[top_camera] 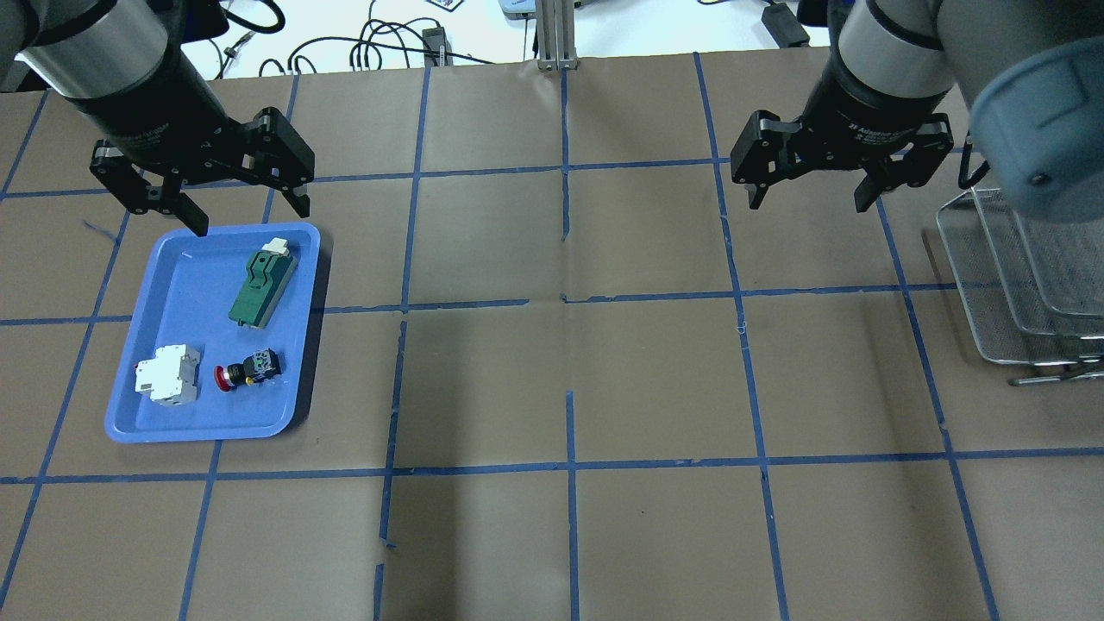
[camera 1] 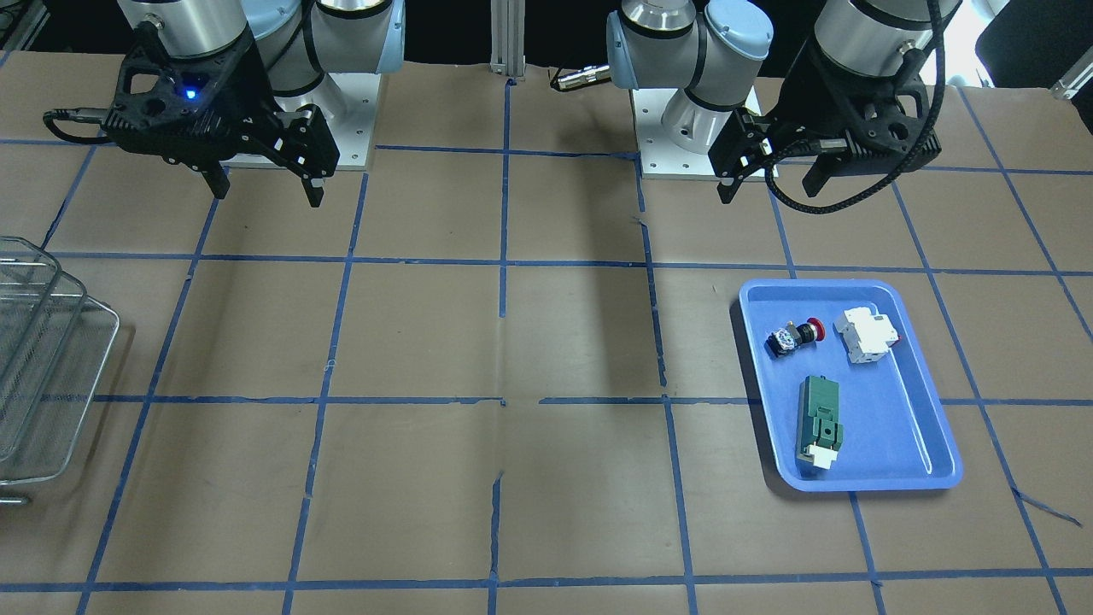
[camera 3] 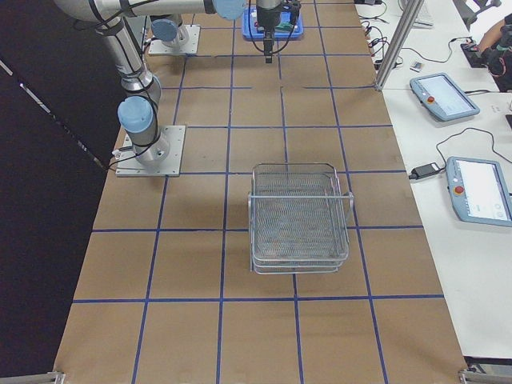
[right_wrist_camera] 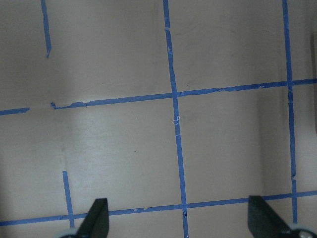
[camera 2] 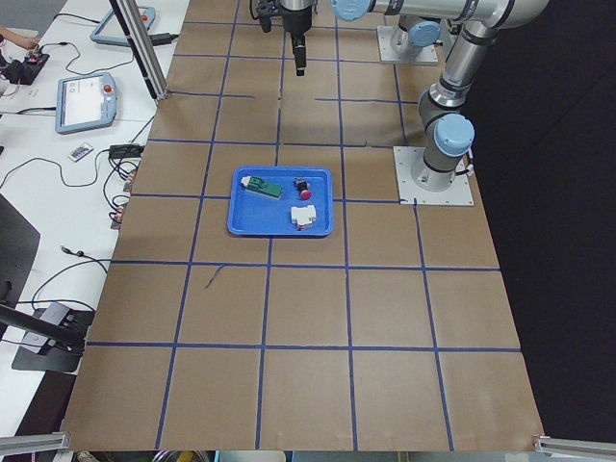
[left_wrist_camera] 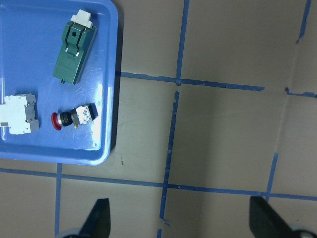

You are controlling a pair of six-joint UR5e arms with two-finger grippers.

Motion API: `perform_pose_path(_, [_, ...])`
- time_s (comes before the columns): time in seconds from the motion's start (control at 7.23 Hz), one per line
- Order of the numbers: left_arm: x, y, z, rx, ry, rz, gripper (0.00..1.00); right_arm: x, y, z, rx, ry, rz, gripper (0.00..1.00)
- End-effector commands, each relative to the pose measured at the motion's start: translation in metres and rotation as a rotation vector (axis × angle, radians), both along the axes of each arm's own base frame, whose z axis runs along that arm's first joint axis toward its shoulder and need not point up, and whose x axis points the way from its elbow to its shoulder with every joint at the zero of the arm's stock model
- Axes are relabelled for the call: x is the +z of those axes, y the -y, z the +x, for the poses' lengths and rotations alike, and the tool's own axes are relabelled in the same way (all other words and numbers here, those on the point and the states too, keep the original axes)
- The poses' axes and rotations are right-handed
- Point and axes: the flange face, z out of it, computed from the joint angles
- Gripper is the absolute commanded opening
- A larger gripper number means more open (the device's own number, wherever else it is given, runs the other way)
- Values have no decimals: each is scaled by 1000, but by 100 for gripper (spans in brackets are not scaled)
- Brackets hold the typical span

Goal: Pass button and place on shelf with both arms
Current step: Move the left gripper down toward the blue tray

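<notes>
Brown gridded table [top_camera: 655,371]: button [top_camera: 248,369], breaker [top_camera: 166,375] in tray [top_camera: 198,429]; shelf [top_camera: 1009,293] well apart from tray; left gripper [top_camera: 250,216], right gripper [top_camera: 808,201] both spread, empty

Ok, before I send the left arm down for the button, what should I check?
1. The left gripper open, holding nothing: ok.
2. The right gripper open, holding nothing: ok.
3. The button lying on its side in the blue tray, in full view: ok.
4. Finger room at the button: red cap near the white circuit breaker but apart; green module well away: ok.
5. The left gripper lined up on the button: not ok; the left wrist view has the button off to the left, not centred ahead of the jaws.
6. The wire shelf standing on the right gripper's side: ok.
</notes>
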Motion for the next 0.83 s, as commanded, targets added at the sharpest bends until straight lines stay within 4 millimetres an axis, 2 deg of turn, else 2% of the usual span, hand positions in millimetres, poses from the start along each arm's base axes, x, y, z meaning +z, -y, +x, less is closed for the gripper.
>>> perform_pose_path(0.0, [-4,-2,9,-88,12,12,100,0,0,0,0,0,-2,100])
perform_pose_path(0.14, [-22,-1,24,-190,-5,41,100,0,0,0,0,0,-1,100])
perform_pose_path(0.28, [-45,-2,52,-253,-18,71,100,0,0,0,0,0,1,100])
perform_pose_path(0.41, [-72,-3,83,-375,-57,116,100,0,0,0,0,0,1,100])
perform_pose_path(0.55, [-99,-1,122,-400,-92,136,100,0,0,0,0,0,-1,100])
perform_pose_path(0.69, [-122,2,157,-472,-85,91,100,0,0,0,0,-2,2,100])
